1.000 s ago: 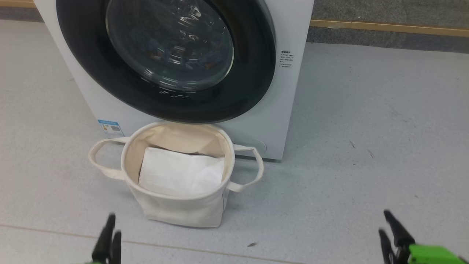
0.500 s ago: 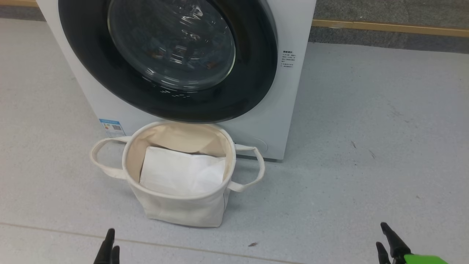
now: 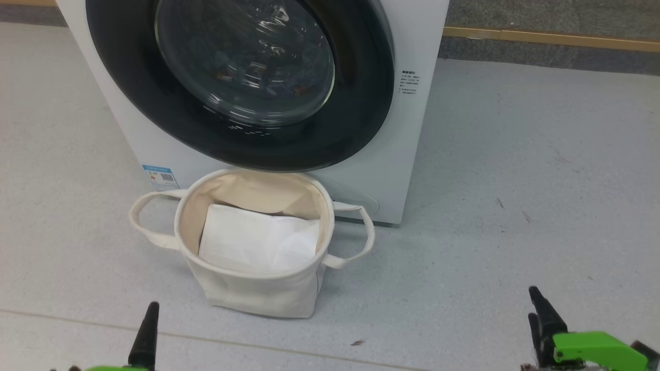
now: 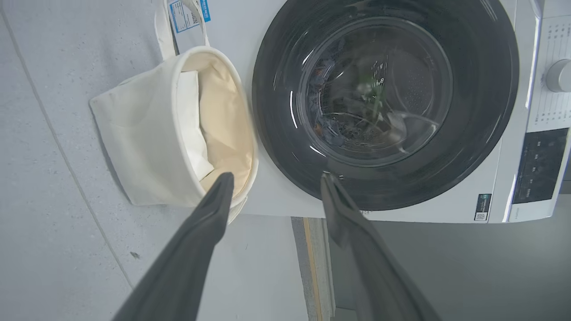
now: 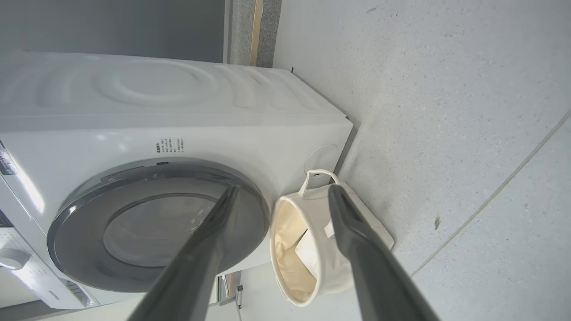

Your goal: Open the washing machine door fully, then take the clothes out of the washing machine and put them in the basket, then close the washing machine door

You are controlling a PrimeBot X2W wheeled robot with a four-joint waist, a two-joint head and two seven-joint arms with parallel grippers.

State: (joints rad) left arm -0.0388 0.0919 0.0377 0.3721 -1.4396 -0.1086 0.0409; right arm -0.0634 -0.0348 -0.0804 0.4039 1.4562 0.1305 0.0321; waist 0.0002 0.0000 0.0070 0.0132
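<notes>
The washing machine (image 3: pixel 412 134) stands white at the top of the head view. The washing machine door (image 3: pixel 242 82), black-rimmed with a glass centre, lies shut against its front. Behind the glass the clothes (image 4: pixel 339 129) show dimly as dark blue fabric with orange-brown flecks. The cream basket (image 3: pixel 258 293) sits on the floor right below the door. My left gripper (image 4: pixel 275 178) is open and empty, well short of the basket and door. My right gripper (image 5: pixel 283 189) is also open and empty. One left finger (image 3: pixel 147 330) and a right finger (image 3: pixel 541 314) rise from the head view's bottom corners.
A flat white folded sheet (image 3: pixel 258 239) lies inside the basket. Grey floor (image 3: pixel 515 206) spreads wide to the right of the machine, with a wooden skirting strip (image 3: pixel 546 38) along the wall behind. The control panel with a knob (image 4: pixel 560 76) lies along the machine's top.
The left fingers, spread apart a second ago, are still spread apart. Both grippers dipped in the head view and came back up. The picture has shifted slightly as the camera moved.
</notes>
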